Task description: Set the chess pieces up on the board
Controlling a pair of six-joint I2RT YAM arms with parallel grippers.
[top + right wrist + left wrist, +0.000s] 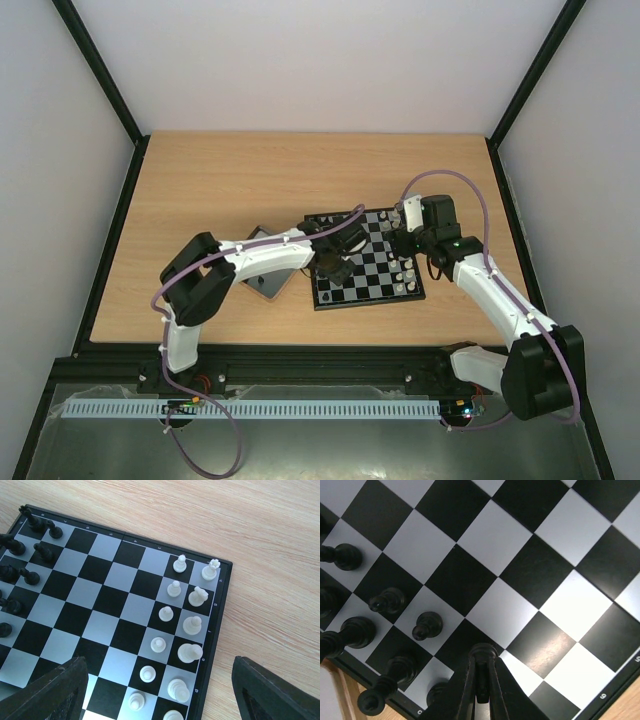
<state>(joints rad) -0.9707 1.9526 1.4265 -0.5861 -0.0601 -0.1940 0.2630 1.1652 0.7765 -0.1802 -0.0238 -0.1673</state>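
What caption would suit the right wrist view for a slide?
Open right gripper above the black-and-grey checkered chessboard, tiny white chess pieces ranked along one edge.

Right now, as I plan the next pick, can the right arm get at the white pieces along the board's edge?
Probably yes: the right arm hangs over the white pieces with its jaws wide open, and nothing lies between them.

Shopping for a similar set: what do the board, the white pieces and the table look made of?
Board: likely plastic or laminate, glossy, with glare on its squares. White pieces: probably moulded plastic, smooth with slight sheen. Table: wood or wood-look laminate, matte, visible grain.
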